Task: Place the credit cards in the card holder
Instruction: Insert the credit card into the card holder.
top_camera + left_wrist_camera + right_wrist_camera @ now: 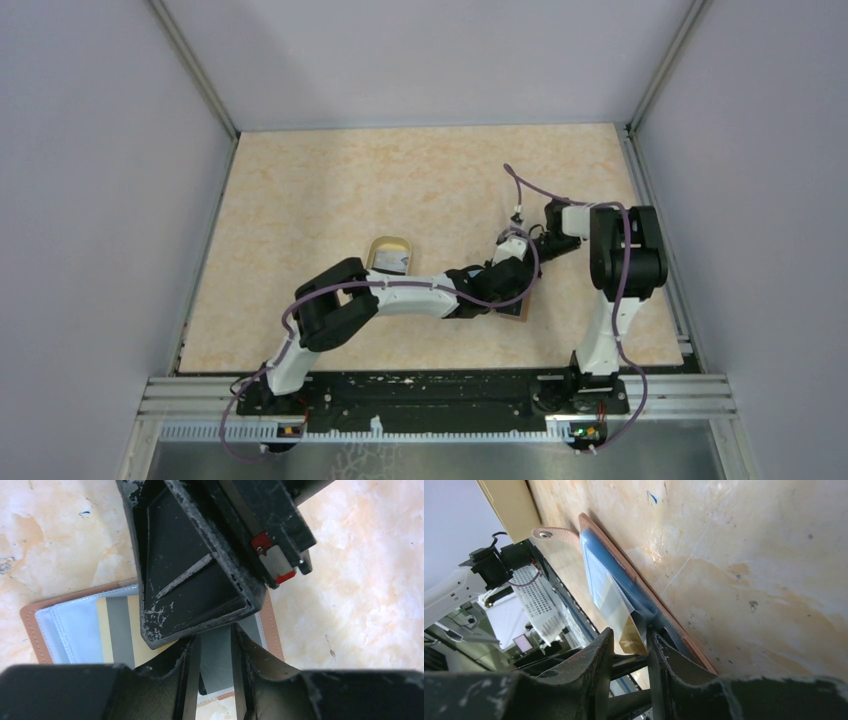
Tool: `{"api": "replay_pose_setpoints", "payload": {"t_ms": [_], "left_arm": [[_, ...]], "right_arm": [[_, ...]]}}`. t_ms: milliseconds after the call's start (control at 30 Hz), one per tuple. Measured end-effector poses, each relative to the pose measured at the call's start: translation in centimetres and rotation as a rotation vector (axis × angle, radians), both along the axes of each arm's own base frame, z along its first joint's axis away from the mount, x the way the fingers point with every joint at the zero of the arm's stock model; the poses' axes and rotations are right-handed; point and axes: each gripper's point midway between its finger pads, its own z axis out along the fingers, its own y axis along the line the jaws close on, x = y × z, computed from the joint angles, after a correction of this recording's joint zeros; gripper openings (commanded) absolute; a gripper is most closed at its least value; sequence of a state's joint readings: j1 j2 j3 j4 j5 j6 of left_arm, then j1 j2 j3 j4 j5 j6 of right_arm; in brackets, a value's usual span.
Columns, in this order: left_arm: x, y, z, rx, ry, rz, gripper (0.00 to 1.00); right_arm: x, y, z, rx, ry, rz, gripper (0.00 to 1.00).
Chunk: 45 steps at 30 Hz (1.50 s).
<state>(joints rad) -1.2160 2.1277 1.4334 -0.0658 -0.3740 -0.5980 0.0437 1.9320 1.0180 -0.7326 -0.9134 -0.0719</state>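
The card holder (31,618) lies open on the table, reddish-brown rim up and light blue inside; it also shows as the card holder (610,546) with its snap tab (549,532). A credit card (120,627) with a yellowish and a grey stripe sits in its clear pocket. My left gripper (216,636) stands open right over the holder's right half, nothing pinched. My right gripper (631,640) is open too, its tips at the holder's edge with the card's yellowish corner (630,626) loose between them. From above, both grippers (497,285) (513,243) meet over the holder (517,313).
An oval tan-rimmed dish (390,255) stands left of the grippers, behind the left forearm. The right gripper's black finger (195,570) hangs over the holder in the left wrist view. Grey walls close the table on three sides.
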Motion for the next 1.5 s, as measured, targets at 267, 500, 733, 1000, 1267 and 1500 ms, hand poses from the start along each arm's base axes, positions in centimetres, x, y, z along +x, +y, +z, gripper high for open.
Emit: {"api": "replay_pose_setpoints", "payload": {"t_ms": [267, 500, 733, 1000, 1267, 1500], "left_arm": [[0.8, 1.0, -0.2, 0.029, -0.024, 0.055, 0.35], [1.2, 1.6, -0.3, 0.052, -0.041, 0.085, 0.35], [2.1, 2.5, -0.3, 0.075, -0.067, 0.125, 0.35], [2.1, 3.5, 0.0, 0.103, -0.077, 0.125, 0.37], [1.8, 5.4, 3.4, 0.086, -0.116, 0.118, 0.38], [1.1, 7.2, 6.7, 0.038, -0.171, 0.073, 0.39]], "right_arm": [[0.9, -0.3, 0.3, -0.02, -0.061, 0.009, 0.32], [1.4, -0.9, 0.6, -0.038, -0.103, 0.004, 0.33], [2.0, -1.6, 1.9, -0.049, -0.169, -0.006, 0.33], [2.6, -1.6, 4.1, -0.048, -0.28, 0.009, 0.33], [3.1, -1.7, 6.5, -0.046, -0.417, 0.019, 0.33], [3.1, -1.7, 8.8, -0.049, -0.553, 0.035, 0.31]]}}
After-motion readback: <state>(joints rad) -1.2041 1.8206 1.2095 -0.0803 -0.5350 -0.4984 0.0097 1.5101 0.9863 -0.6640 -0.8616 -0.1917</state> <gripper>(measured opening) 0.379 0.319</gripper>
